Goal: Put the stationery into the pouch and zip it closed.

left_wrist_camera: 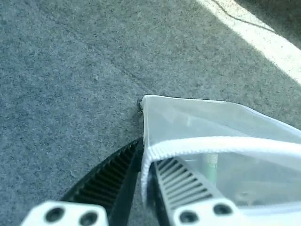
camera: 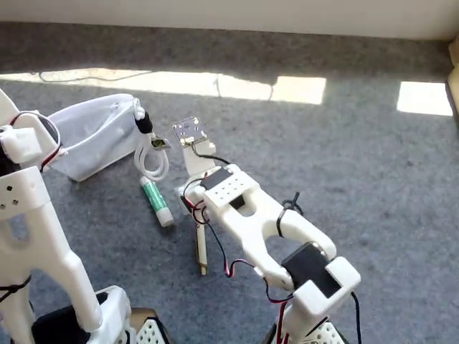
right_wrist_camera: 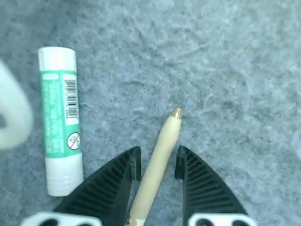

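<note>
Nearest you, your right gripper [right_wrist_camera: 157, 155] straddles the pen [right_wrist_camera: 167, 132], fingers partly open on either side with nothing pinched yet. I'd say it's lined up for a grab. The glue stick [right_wrist_camera: 59, 120] lies just beside. Farther off, your left gripper [left_wrist_camera: 145, 153] is clamped on the pouch [left_wrist_camera: 211, 122] rim, likely holding its mouth up for loading.

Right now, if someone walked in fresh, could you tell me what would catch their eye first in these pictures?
The white mesh pouch stands out at the left of the grey carpet, its rim pinched in the left gripper. Near it lies a green-and-white glue stick. The right gripper sits open astride a beige pen, closer to the arms' bases.
</note>
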